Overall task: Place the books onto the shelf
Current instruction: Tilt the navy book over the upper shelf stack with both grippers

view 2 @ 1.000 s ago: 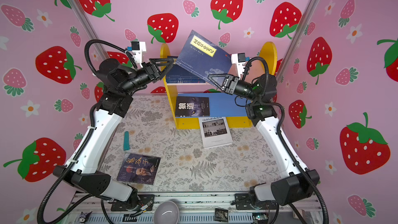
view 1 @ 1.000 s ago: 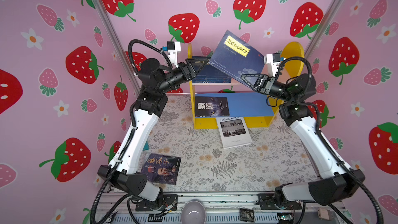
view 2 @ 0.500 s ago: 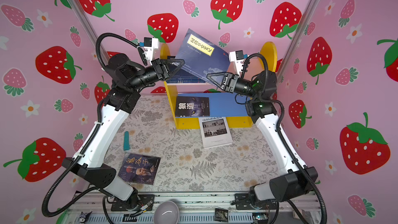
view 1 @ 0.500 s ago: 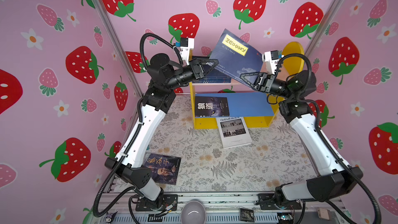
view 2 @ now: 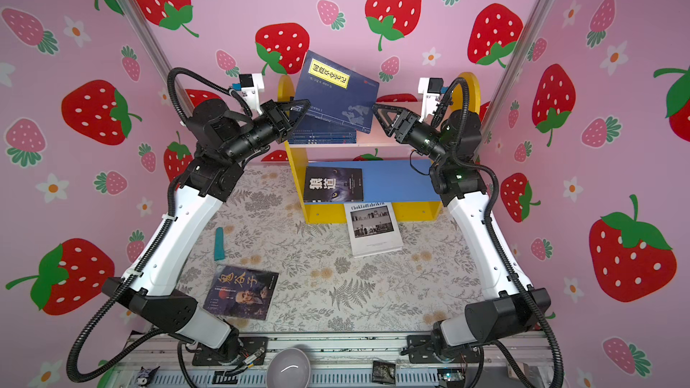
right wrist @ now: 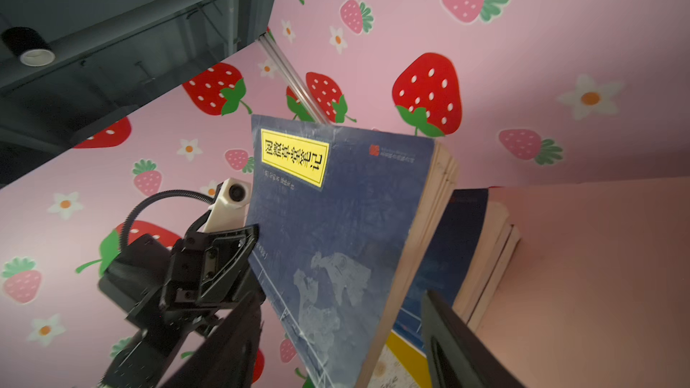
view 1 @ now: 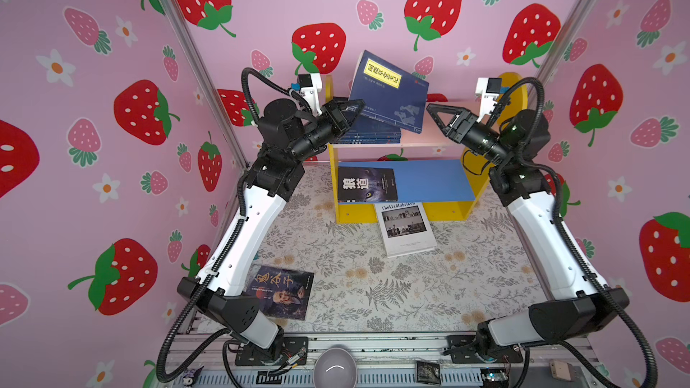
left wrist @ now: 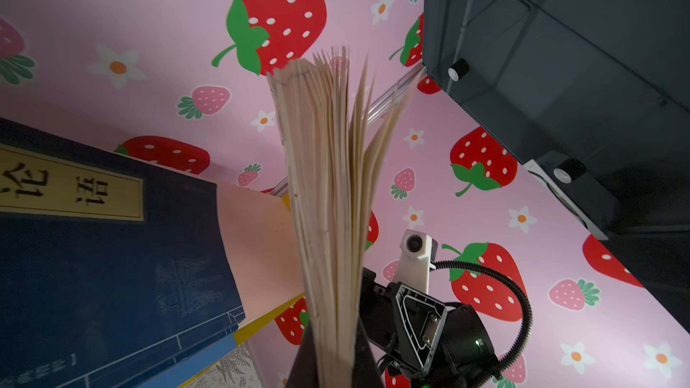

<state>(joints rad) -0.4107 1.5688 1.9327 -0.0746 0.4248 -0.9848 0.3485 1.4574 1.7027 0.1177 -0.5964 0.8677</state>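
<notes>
While the left hand [view 1: 354, 106] is pinched tight on the lower left edge of a navy book [view 1: 388, 95], with its fanned pages [left wrist: 328, 188] rising from between the fingers in the left wrist view, the right hand [view 1: 433, 110] stands spread at the book's lower right corner. The right wrist view shows a finger [right wrist: 459, 341] on each side of that corner. The book hangs tilted above the pink upper board of the shelf [view 1: 448, 212], over a stack [view 1: 373, 136] of navy books. A wolf book [view 1: 367, 184] lies on the blue lower board. On the tabletop [view 1: 410, 293], a white book [view 1: 405, 227] lies at the shelf's front and a portrait book [view 1: 283, 294] lies near the left arm's base.
</notes>
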